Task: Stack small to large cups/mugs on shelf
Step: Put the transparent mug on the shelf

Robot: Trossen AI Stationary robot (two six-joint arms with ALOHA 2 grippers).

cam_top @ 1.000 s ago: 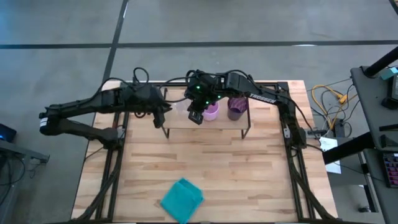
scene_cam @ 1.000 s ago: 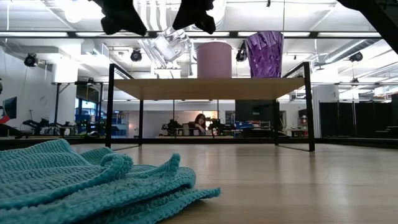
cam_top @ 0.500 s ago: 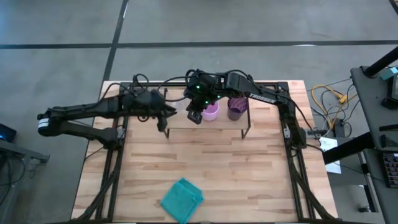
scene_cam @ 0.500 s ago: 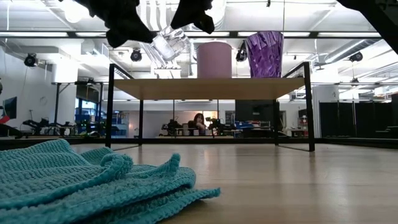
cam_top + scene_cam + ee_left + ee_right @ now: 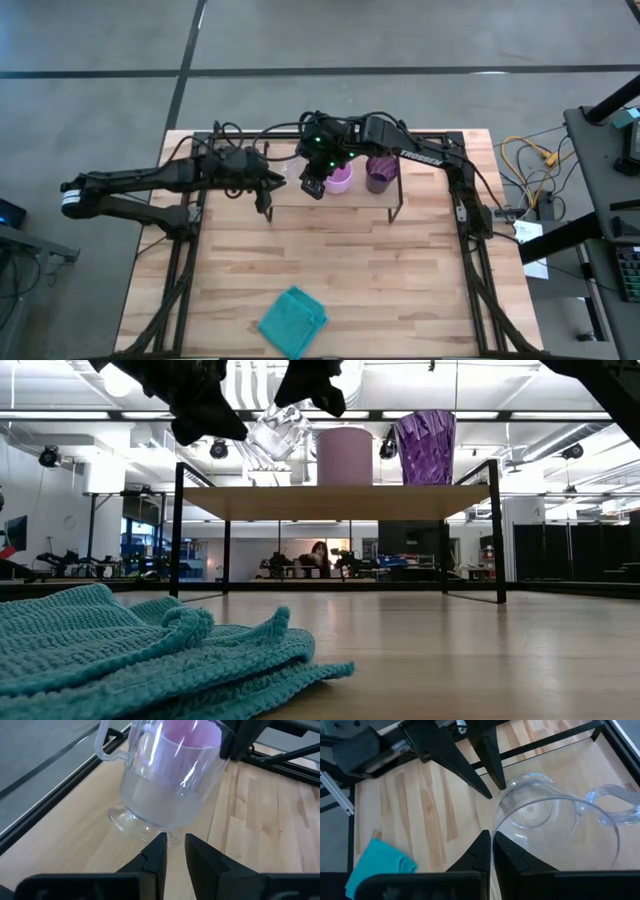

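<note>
The clear glass cup (image 5: 275, 430), which has a handle (image 5: 615, 802), hangs tilted above the left end of the light-wood shelf (image 5: 340, 502). My right gripper (image 5: 492, 840) is shut on it. On the shelf stand the pink mug (image 5: 345, 455) and, to its right, the dark purple tumbler (image 5: 425, 447). My left gripper (image 5: 172, 847) is at the shelf's left end (image 5: 268, 188), its fingers a narrow gap apart and pointing at the cup's foot (image 5: 135, 827). Whether they touch the foot, I cannot tell. My right gripper holds the glass cup by its rim (image 5: 496, 822), on the side away from the handle. One finger is inside the cup and one outside, and they come from above. The cup is lifted clear of the shelf and hangs tilted below the fingers, its foot toward my left gripper.
A teal cloth (image 5: 293, 320) lies crumpled near the table's near edge, far from the shelf. The black outer frame's bars (image 5: 185, 270) run along the table's left and right sides. Bare wood lies between the shelf and the cloth.
My left gripper has moved toward the table's right, nearing the glass cup's foot, and has come slightly lower. The cup has stayed held in my right gripper above the shelf's left end.
</note>
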